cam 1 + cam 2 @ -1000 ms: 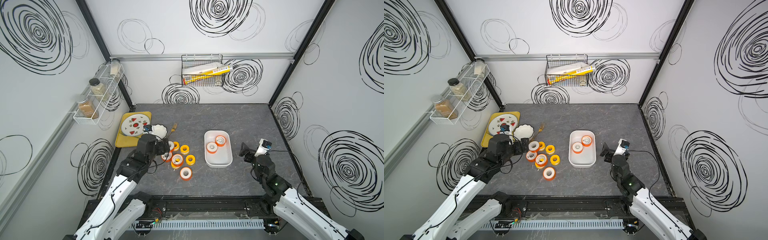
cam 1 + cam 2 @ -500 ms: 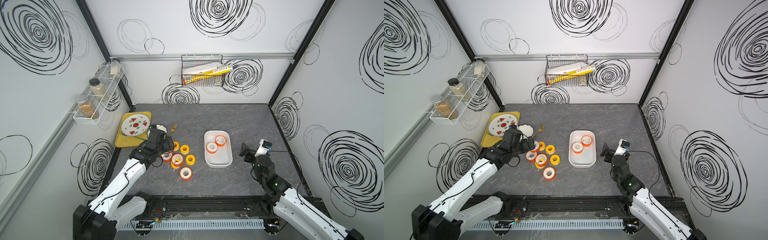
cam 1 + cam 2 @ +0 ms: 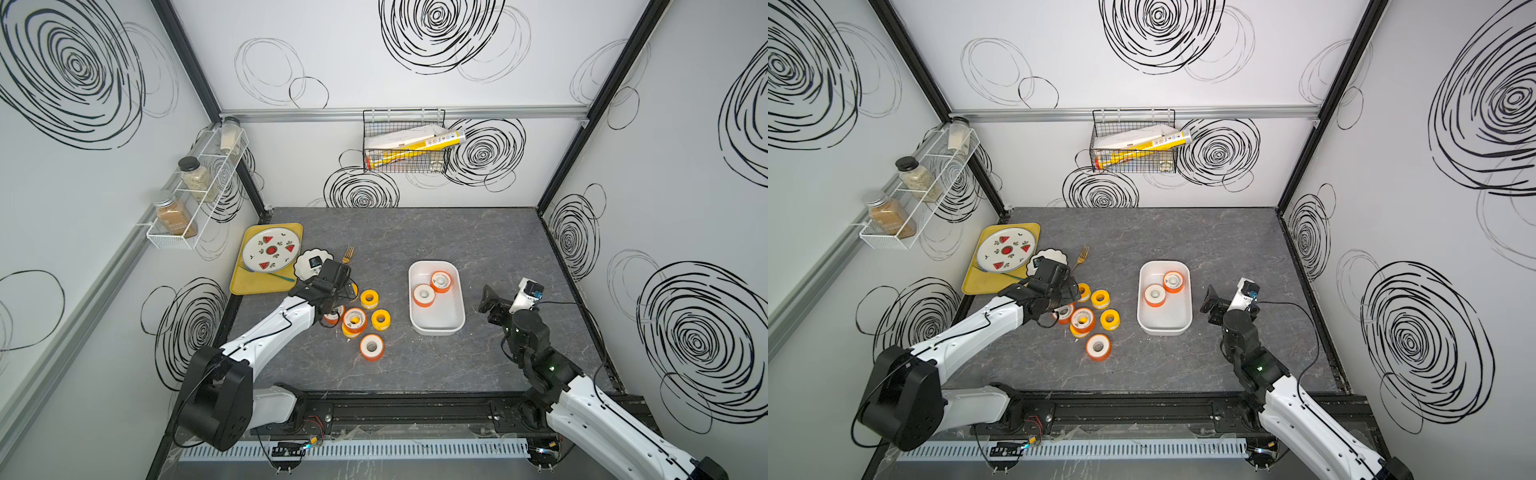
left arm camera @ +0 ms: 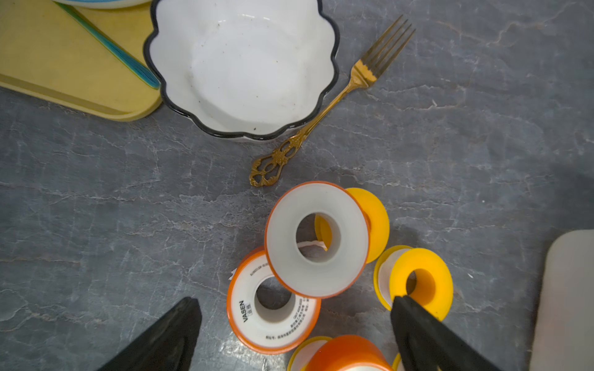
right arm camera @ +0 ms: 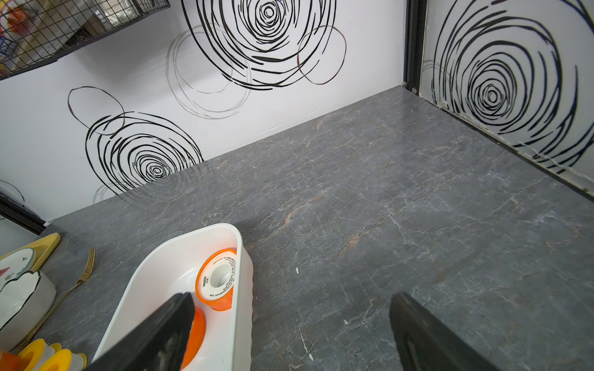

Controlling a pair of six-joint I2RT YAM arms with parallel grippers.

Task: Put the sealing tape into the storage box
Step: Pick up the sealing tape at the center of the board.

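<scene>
Picking: my left gripper [image 4: 295,301] hangs, jaws apart, over the sealing tape [image 4: 283,237]. I'd lower and pinch one spool. My right gripper [image 5: 291,298], jaws also apart, idles by the storage box [image 5: 246,289].

2 white arms [image 3: 270,328], black joints [image 3: 216,399]

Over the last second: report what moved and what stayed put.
The left gripper came down as its arm lowered, and now hangs over the loose sealing tape spools, jaws open, nothing taken. The right gripper, also open, the storage box and the two spools inside stayed put.
</scene>
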